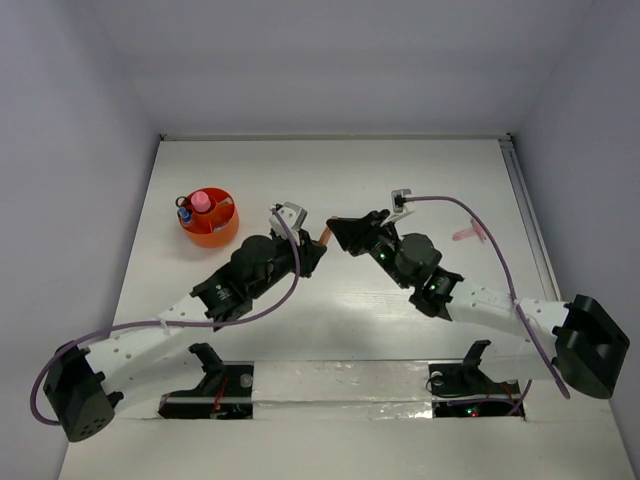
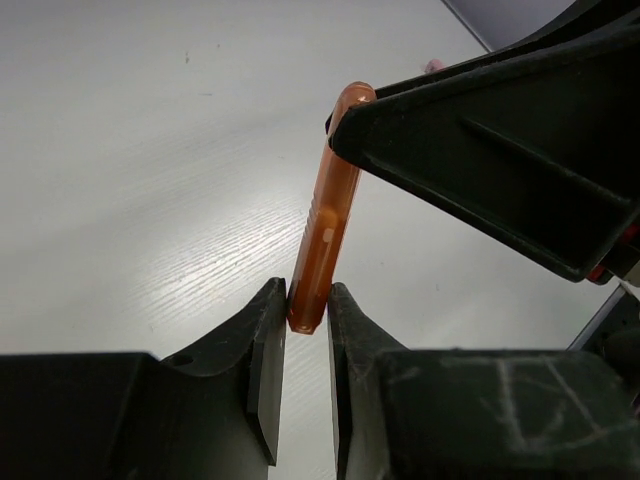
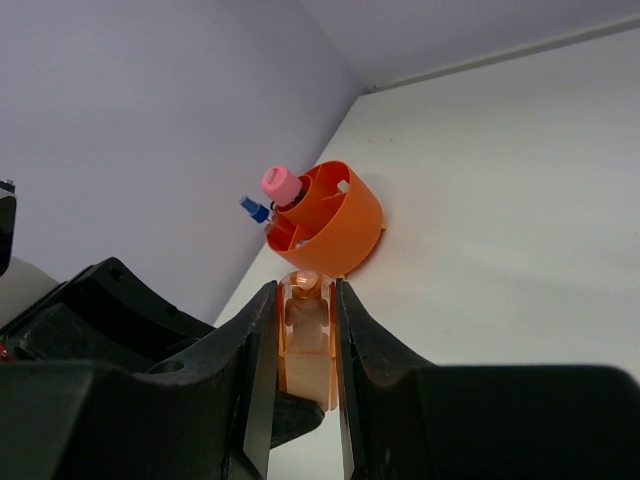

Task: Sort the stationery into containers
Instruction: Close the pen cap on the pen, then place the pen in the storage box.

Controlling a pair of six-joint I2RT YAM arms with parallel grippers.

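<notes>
This looks like a handover above the surface: the left hand and right hand each pinch an end of the orange marker, so the right should release and the left carry it to the orange-red cup

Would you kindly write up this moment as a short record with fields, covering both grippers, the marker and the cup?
left gripper: shut on one end of the orange marker
right gripper: shut on the other end of the same marker
cup: orange-red, far left on the table, apart from both arms
in the cup: pink tube, blue-capped item
loose: pink item lying right of the right arm
</notes>
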